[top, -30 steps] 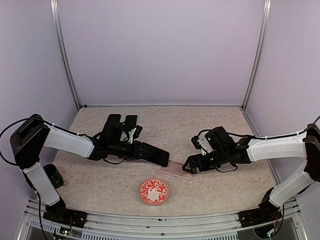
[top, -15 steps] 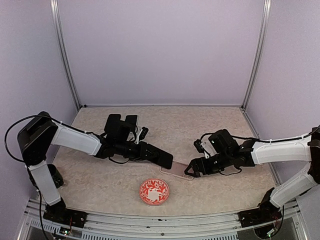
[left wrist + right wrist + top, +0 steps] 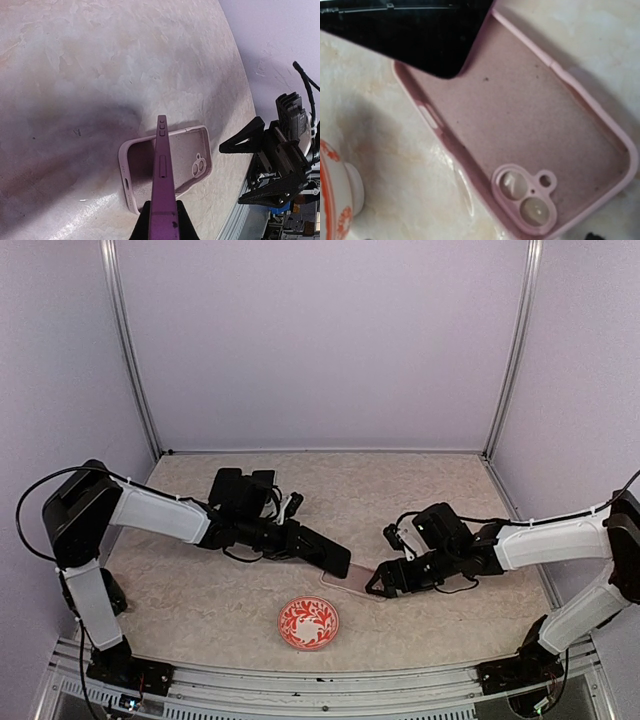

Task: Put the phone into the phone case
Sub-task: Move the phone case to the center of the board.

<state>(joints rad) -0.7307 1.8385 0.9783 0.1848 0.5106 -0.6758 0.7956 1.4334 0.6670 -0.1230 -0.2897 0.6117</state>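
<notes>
The left gripper point(image 3: 300, 543) is clamped on the phone point(image 3: 327, 556), its dark fingers point(image 3: 141, 226) pressing either side of the near end in the left wrist view. The phone is held off the worktop point(image 3: 200, 610) and turned on its side, so that view shows only its purple edge with the side buttons. It slopes down to the right, with its free end over the phone case point(image 3: 356, 581).

The phone case is pink and lies flat on the worktop, open side up, between the two arms. Its camera cutout is at the end nearer the right arm. In the right wrist view a dark corner of the phone overlaps the opposite end of the phone case. It may be resting on the rim there or just above it; the views do not settle which.

The right gripper point(image 3: 383, 581) is low at the cutout end of the phone case, its two black fingers point(image 3: 244, 142) spread apart with nothing between them. In the top view its tips sit right at the edge of the phone case.

A red-and-white patterned dish point(image 3: 308, 622) stands on the worktop near the phone case, towards the arm bases. Its rim shows at the lower left of the right wrist view.
</notes>
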